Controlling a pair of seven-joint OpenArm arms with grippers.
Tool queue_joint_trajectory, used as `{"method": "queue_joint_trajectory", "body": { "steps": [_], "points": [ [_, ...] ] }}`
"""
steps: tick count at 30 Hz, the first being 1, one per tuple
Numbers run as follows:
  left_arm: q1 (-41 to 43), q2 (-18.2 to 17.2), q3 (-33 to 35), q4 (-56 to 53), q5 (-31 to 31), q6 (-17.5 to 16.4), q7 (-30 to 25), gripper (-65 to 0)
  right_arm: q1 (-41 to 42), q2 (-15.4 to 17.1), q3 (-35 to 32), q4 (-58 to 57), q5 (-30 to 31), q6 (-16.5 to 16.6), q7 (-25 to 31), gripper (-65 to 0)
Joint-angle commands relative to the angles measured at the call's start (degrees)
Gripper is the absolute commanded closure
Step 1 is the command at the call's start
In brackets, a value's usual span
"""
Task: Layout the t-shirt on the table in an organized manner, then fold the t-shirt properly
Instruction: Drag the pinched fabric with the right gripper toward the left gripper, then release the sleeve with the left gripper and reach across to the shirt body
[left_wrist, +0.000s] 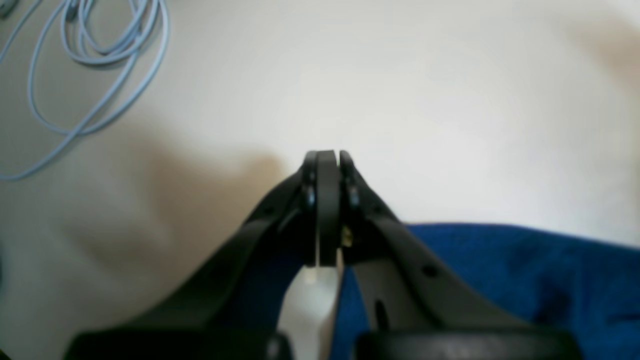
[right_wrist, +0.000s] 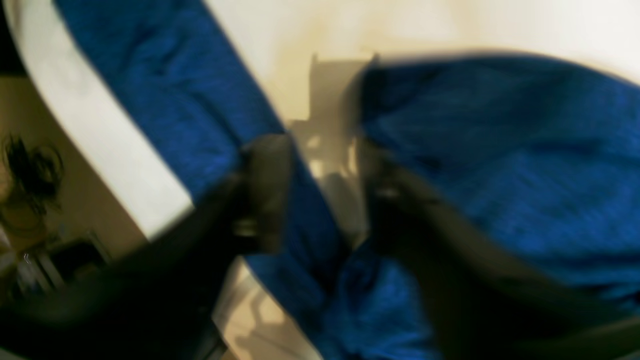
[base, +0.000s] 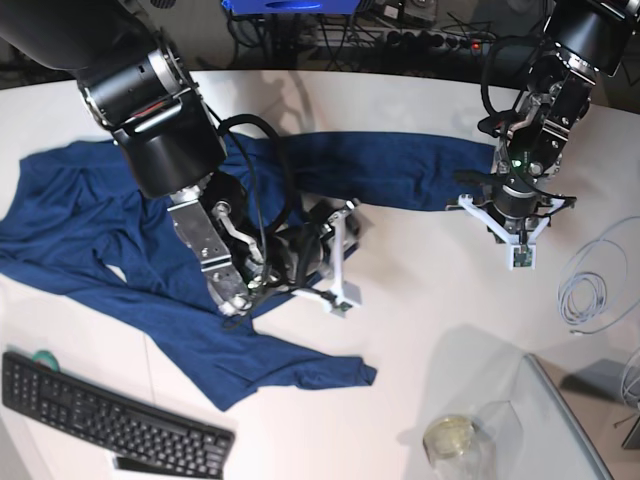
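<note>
The dark blue t-shirt (base: 90, 230) lies rumpled across the left half of the white table (base: 420, 330), with one long strip reaching toward the far right. My right gripper (base: 345, 256) hovers at the shirt's middle edge. In the right wrist view the right gripper (right_wrist: 322, 170) is open, blurred, with blue t-shirt (right_wrist: 500, 165) on both sides and bare table in the gap. My left gripper (base: 521, 255) hangs over bare table just beyond the strip's end. The left wrist view shows the left gripper (left_wrist: 327, 156) shut with nothing in it, and the t-shirt (left_wrist: 525, 280) behind.
A black keyboard (base: 110, 415) lies at the front left. A coiled light blue cable (base: 585, 290) sits at the right, also in the left wrist view as cable (left_wrist: 100, 45). A glass jar (base: 450, 440) and a clear sheet (base: 565, 425) stand front right. The table's edge (right_wrist: 100, 150) runs left of the shirt in the right wrist view.
</note>
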Motion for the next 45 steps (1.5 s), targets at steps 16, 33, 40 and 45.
{"method": "queue_joint_trajectory", "body": {
  "steps": [16, 33, 40, 45],
  "points": [
    [12.4, -3.4, 0.2, 11.3, 1.0, 0.4, -0.9, -16.9, -18.0, 20.3, 28.5, 36.3, 1.9, -4.8, -3.2, -40.5],
    [5.4, 1.1, 12.7, -3.1, 1.1, 0.4, -1.0, -43.9, -27.5, 23.3, 46.4, 36.7, 2.0, -4.6, -1.2, -41.1],
    [5.0, 1.5, 12.3, -2.6, 0.7, 0.4, -0.9, 0.0, -28.5, 23.3, 46.5, 36.7, 2.0, -4.6, -1.2, -41.0],
    [5.3, 0.3, 12.3, 4.1, 0.7, 0.4, 0.0, 0.0, -28.6, 23.4, 46.7, 36.6, 1.7, -4.6, -1.2, -40.7]
  ]
}}
